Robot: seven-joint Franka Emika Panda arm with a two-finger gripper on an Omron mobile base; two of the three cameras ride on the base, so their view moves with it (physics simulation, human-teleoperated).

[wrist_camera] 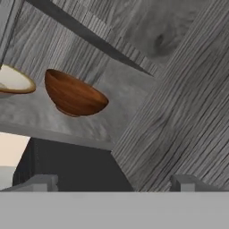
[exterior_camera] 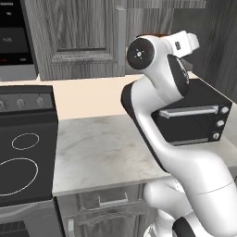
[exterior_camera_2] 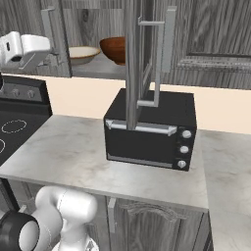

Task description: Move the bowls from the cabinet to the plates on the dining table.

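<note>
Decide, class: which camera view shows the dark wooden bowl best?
The hand view: the dark wooden bowl appears whole and close on the cabinet shelf. The right base view shows it smaller, partly hidden behind the open door's edge.

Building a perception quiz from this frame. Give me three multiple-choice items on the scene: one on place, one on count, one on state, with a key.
1. Where does the dark wooden bowl sit?
A. On the stove
B. On the open cabinet shelf, above the black oven
C. On top of the black oven

2. How many bowls are on the shelf?
A. One
B. Two
C. Three

3. What is the gripper doing?
A. Open, holding nothing, facing the shelf
B. Shut on the wooden bowl
C. Shut on the oven handle

Key:
1 B: the right base view shows it on the shelf, above the black oven.
2 B: the cream bowl stands beside the wooden one, apart from it.
3 A: in the hand view the fingertips stand wide apart with nothing between them.
</note>
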